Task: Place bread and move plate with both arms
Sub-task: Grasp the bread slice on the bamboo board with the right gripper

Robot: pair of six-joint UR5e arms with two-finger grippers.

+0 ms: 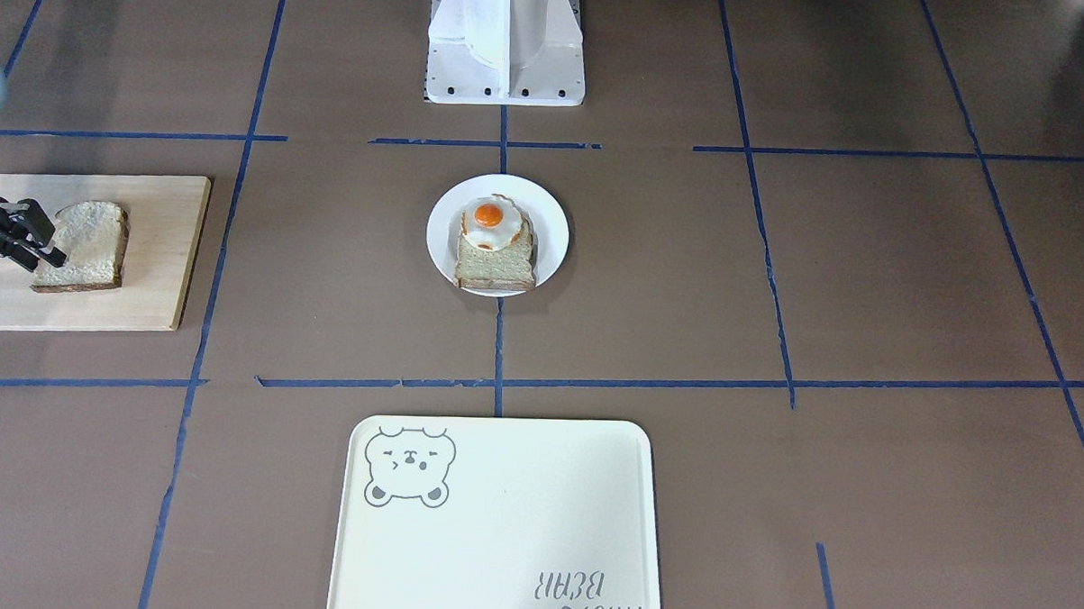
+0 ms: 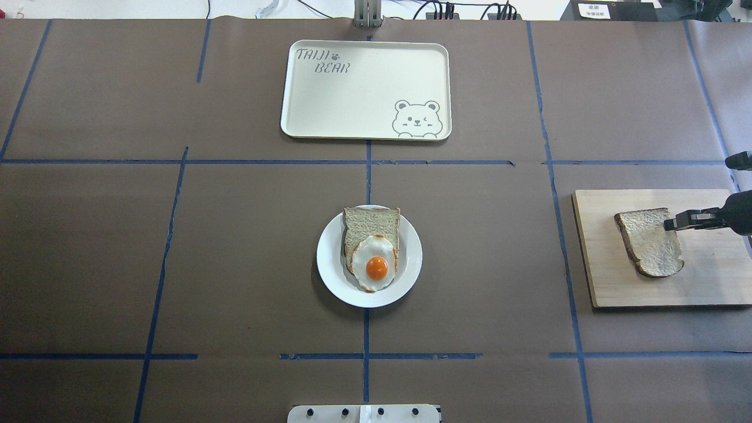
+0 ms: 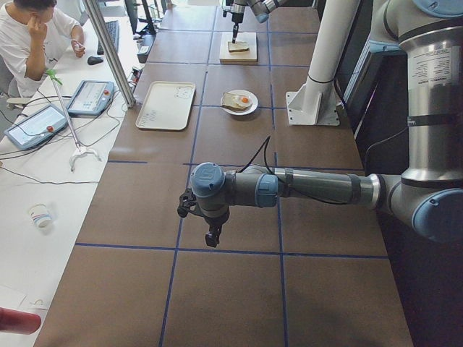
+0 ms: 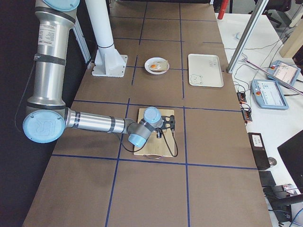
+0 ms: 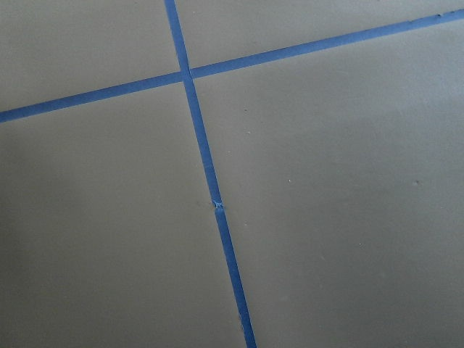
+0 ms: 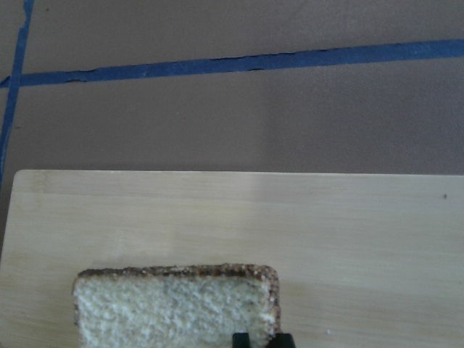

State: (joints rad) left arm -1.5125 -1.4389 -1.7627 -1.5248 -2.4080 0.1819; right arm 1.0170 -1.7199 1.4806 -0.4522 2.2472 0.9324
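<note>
The bread point(image 2: 646, 244), a speckled slice with a dark crust, lies flat on a wooden board point(image 2: 711, 282) at the table's right end; it also shows in the front view point(image 1: 89, 248) and the right wrist view point(image 6: 174, 308). My right gripper point(image 2: 667, 224) reaches in low, its fingertips point(image 6: 241, 339) close together astride the slice's near corner, still closing on it. The white plate point(image 2: 329, 264) sits mid-table with a paler slice and a fried egg point(image 2: 376, 267) on it. My left gripper point(image 3: 212, 238) hangs over bare table far from these; I cannot tell whether it is open or shut.
A cream tray with a bear drawing point(image 2: 364, 88) lies on the far side of the plate. The white pedestal base point(image 1: 505, 78) stands on the robot's side of the plate. Blue tape lines cross the brown table. An operator sits at a side desk point(image 3: 32, 36).
</note>
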